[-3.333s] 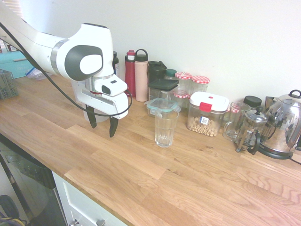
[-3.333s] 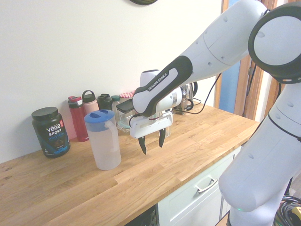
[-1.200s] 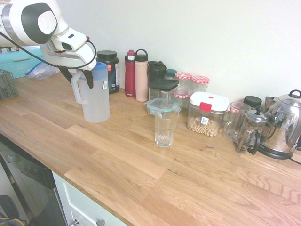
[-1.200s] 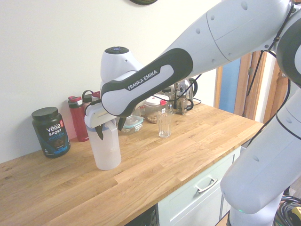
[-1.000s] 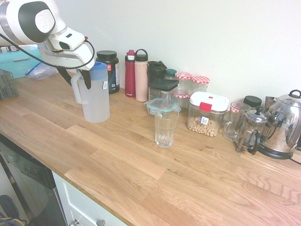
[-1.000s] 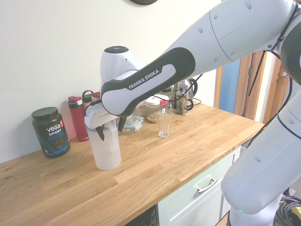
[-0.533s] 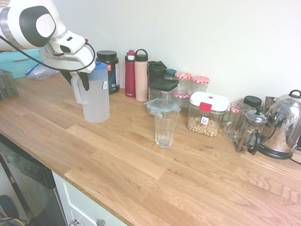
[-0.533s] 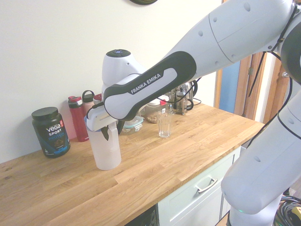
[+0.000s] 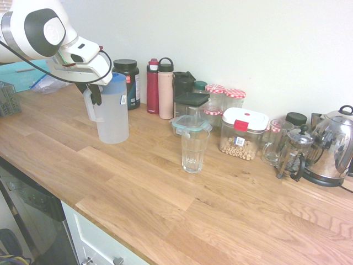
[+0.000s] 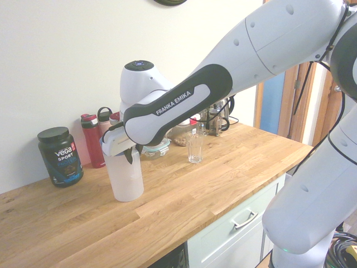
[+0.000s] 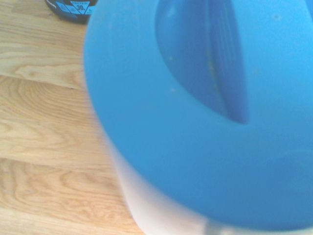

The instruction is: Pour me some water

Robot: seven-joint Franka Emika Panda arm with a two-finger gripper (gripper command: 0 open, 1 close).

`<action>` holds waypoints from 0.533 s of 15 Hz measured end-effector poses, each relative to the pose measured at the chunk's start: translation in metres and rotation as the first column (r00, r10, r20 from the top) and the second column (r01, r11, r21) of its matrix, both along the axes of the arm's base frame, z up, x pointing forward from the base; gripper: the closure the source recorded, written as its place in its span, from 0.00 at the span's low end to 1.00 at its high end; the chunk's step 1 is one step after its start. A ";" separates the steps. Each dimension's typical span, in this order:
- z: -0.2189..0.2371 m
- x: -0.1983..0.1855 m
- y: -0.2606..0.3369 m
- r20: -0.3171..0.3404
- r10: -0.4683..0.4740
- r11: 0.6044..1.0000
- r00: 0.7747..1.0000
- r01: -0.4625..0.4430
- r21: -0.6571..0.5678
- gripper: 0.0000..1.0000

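Wooden counter (image 9: 138,187) holds a jug (image 9: 113,113) with a blue lid (image 11: 205,112). Jaws (image 9: 91,93) pinch the jug's handle (image 9: 88,107) near its top. An empty glass (image 9: 194,149) stands well apart from the jaws.

Frosted white plastic jug (image 9: 112,113) stands upright on wooden counter (image 9: 165,182), blue lid (image 11: 205,112) on, handle facing counter's front edge. Water inside not discernible through frosted wall. Clear empty-looking drinking glass (image 9: 194,149) stands upright, well apart from jug, further along counter.
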State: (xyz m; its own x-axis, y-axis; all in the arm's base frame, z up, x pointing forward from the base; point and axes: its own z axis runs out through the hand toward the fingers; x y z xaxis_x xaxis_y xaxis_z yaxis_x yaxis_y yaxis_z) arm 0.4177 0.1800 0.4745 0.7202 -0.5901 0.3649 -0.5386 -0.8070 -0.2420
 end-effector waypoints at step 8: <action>0.025 -0.002 -0.026 0.031 -0.039 0.999 0.999 0.038 0.013 1.00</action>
State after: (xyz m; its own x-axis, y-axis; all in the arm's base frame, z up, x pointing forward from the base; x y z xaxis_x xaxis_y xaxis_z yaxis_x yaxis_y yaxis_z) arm 0.4157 0.1539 0.4998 0.6851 -0.6218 0.3795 -0.5614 -0.7827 -0.2688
